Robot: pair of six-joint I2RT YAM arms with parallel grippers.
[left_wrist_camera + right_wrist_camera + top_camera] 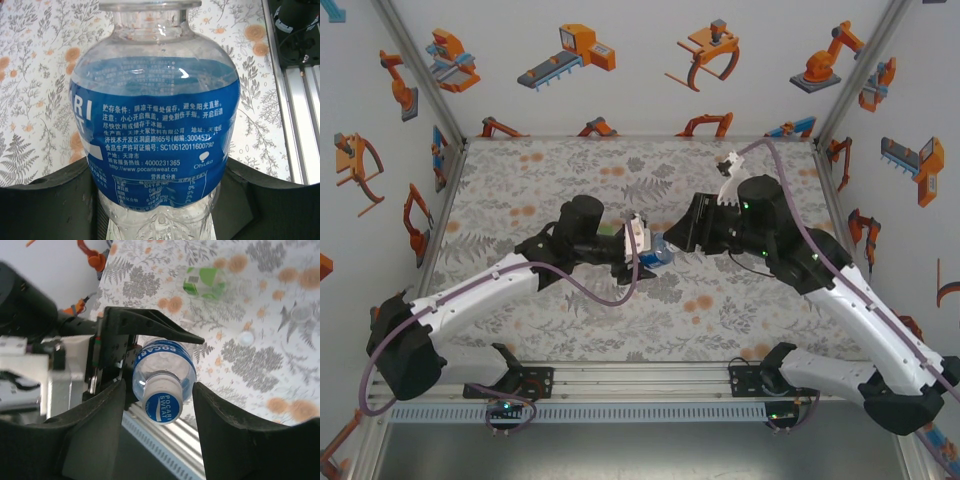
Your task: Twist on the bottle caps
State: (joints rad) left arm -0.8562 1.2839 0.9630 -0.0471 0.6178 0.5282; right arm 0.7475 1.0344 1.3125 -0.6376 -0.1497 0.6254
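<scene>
The left gripper is closed on the blue bottle, a black finger pressed against each side of its body below the label. In the top view this bottle is held at mid-table, between the two arms, its neck turned to the right toward the right gripper.

From the right wrist, the cap sits on the bottle's neck, white at the side and blue on top with printed letters. The right gripper stands open around it. One finger is left of the cap and the other is right of it, with a gap showing on both sides, so neither touches it. I cannot tell how far the cap is screwed down.

On the patterned table, a green bottle lies on its side, well apart from the held one. A loose cap rests on the cloth between them, nearer the green bottle and touching nothing.
</scene>
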